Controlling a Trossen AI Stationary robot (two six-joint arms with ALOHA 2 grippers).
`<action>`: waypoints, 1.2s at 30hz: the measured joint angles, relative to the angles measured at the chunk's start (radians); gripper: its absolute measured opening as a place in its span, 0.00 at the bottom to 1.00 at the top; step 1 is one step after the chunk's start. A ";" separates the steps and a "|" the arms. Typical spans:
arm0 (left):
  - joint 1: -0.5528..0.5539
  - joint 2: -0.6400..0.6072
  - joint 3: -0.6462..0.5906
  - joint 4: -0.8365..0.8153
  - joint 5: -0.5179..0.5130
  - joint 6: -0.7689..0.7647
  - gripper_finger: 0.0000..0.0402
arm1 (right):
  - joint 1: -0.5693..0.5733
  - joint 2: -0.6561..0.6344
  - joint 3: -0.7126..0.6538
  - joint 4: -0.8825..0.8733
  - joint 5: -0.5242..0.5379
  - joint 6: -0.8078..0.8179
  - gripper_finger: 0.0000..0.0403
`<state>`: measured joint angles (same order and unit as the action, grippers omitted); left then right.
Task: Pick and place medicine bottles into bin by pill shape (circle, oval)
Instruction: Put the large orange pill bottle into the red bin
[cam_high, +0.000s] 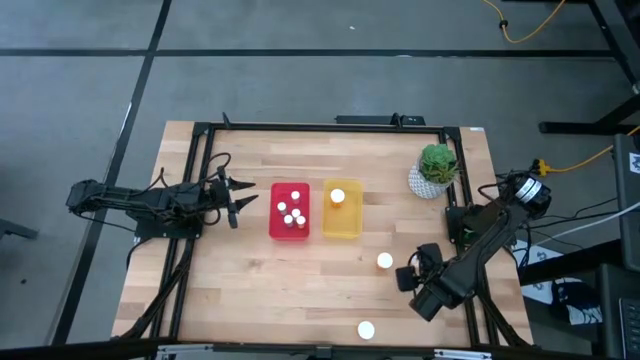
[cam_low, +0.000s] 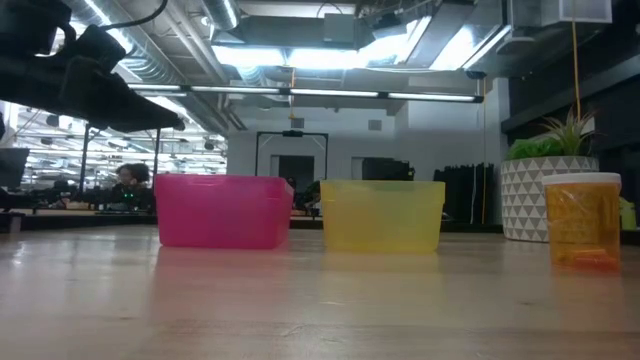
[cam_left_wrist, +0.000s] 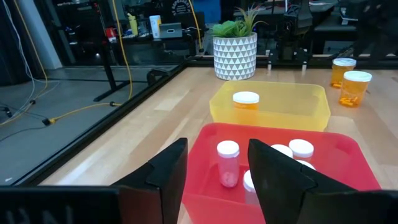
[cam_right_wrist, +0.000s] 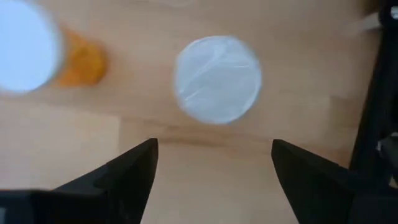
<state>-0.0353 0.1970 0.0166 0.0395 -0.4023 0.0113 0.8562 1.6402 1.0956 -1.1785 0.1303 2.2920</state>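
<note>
Several small white-capped bottles (cam_high: 292, 213) stand in the red bin (cam_high: 276, 228). One orange bottle (cam_high: 338, 196) stands in the yellow bin (cam_high: 343, 230). Two more orange bottles stand on the table, one (cam_high: 384, 261) by my right gripper and one (cam_high: 366, 329) near the front edge. My right gripper (cam_high: 404, 276) is open above the table; in its wrist view the fingers stand apart (cam_right_wrist: 214, 165) just short of a white cap (cam_right_wrist: 217, 79), touching nothing, with another bottle (cam_right_wrist: 37, 53) off to the side. My left gripper (cam_high: 240, 201) is open and empty just left of the red bin (cam_left_wrist: 273, 134).
A potted green plant (cam_high: 436, 170) in a patterned white pot stands at the table's far right. A black frame (cam_high: 300, 127) runs along the table's far and side edges. Bare wood lies between the bins and the front edge.
</note>
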 joint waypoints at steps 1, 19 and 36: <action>0.000 0.000 0.000 0.000 0.000 0.000 0.40 | 0.000 0.000 -0.021 0.016 0.000 0.019 0.78; 0.000 0.000 0.000 0.000 0.000 0.000 0.41 | -0.003 0.001 -0.078 -0.008 0.139 0.033 0.78; 0.000 0.000 0.000 0.000 0.000 0.000 0.41 | -0.005 0.001 -0.139 0.055 0.166 0.036 0.78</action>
<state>-0.0352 0.1970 0.0166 0.0395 -0.4023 0.0113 0.8516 1.6409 0.9565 -1.1234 0.2959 2.3281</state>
